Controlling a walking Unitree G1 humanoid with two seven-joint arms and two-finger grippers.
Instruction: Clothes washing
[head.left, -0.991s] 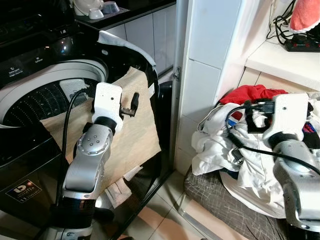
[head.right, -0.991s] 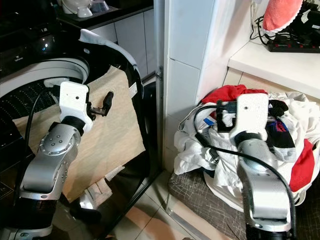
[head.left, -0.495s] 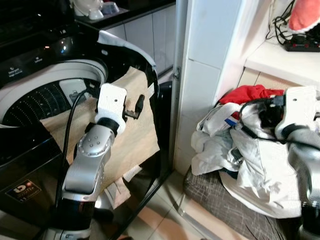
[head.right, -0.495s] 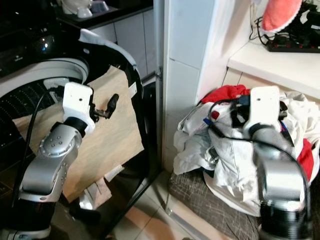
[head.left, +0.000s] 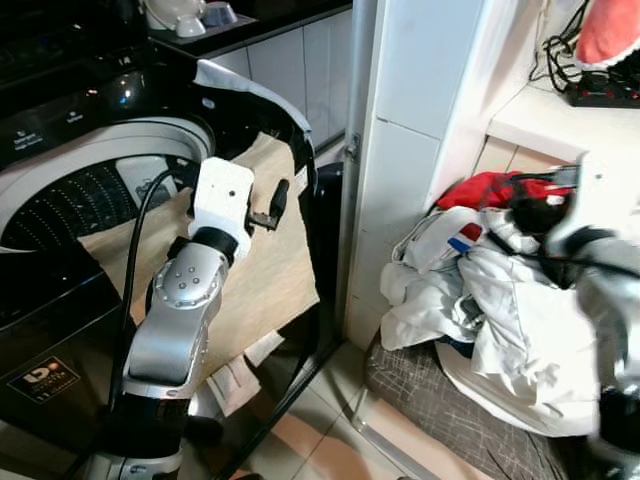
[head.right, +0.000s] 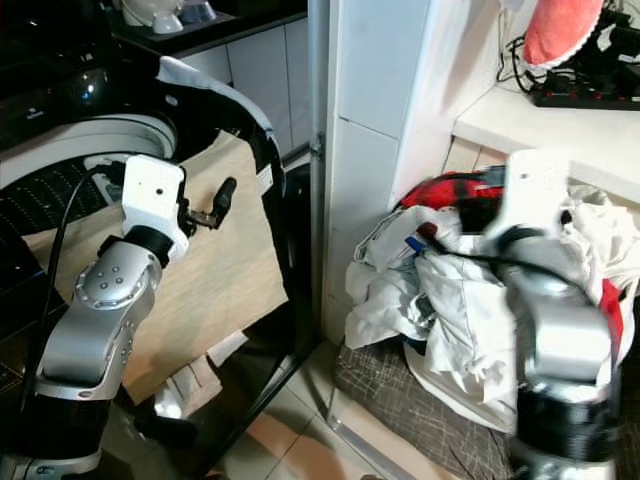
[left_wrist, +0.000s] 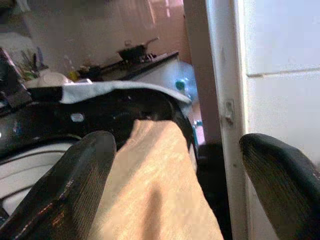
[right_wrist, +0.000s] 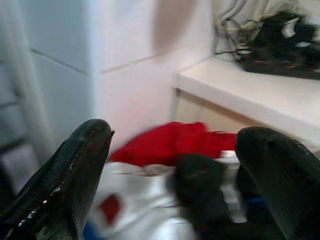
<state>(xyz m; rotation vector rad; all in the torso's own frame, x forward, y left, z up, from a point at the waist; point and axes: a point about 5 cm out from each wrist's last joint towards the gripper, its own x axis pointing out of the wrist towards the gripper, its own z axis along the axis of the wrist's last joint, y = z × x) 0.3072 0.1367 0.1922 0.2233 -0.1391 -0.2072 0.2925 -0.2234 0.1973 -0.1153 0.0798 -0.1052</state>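
White tiled pillar (head.left: 420, 150) standing between washing machine (head.left: 70, 190) and clothes pile (head.left: 500, 300), left gripper (head.left: 272, 205) hovering open over beige cloth (head.left: 270, 270), right gripper (right_wrist: 175, 165) spreading empty above red garment (right_wrist: 170, 145)

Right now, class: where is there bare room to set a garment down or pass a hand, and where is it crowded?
Bare: the tiled floor between the washer and the basket, and the white shelf in front of the power strip. Crowded: the clothes pile under the right gripper, and the washer mouth, draped by tan cloth.

tiled floor (head.left: 330, 420), laundry basket (head.left: 430, 400) on it
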